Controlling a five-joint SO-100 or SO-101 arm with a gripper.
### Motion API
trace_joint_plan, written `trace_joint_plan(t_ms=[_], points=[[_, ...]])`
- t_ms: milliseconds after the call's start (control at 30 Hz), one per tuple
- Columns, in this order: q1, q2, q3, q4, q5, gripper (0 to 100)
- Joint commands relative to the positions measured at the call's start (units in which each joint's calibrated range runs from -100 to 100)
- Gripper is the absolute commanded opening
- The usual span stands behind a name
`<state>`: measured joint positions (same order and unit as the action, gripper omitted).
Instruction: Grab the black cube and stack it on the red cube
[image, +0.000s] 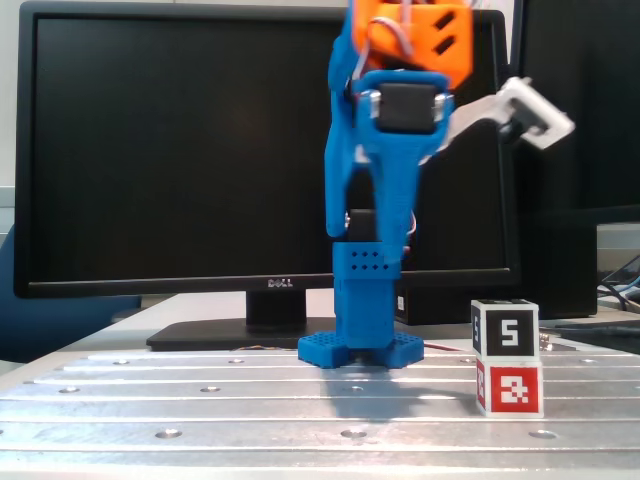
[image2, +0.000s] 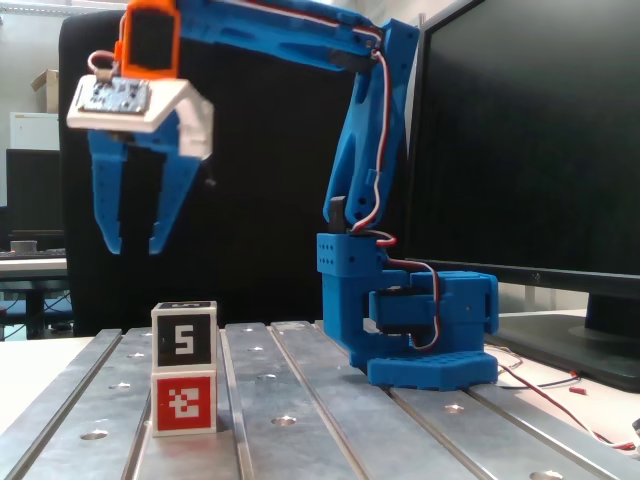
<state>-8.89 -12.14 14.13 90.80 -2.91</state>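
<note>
Grooved metal surface (image2: 300, 400), monitor behind: black cube (image2: 184, 336) already resting squarely on red cube (image2: 184, 402); likely light, rigid, smooth-faced, best pinched across opposite flat sides; gripper (image2: 133, 243) above, well clear, partly open, holding nothing.

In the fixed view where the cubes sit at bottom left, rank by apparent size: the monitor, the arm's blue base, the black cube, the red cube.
1. Monitor, largest, though cut off by the frame.
2. Arm's blue base.
3. Black cube and red cube: they look alike in size, stacked black on red, so no ranking between them.
</note>
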Motion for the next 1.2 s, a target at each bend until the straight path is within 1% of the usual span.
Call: trace_joint_plan(t_ms=[0,133,333,567,967,1167], points=[[2.13,-0.98,2.65,-4.91,1.97,5],[3.39,-0.98,5.82,-8.85,3.44,5],[4.27,-4.66,13.05,-13.98,3.49,5],[4.35,-17.44,27.71,-20.30,3.49,5],[4.42,-41.92,45.62,-21.67,3.18,5],[5.09,-52.53,53.67,-25.26,3.12,5]])
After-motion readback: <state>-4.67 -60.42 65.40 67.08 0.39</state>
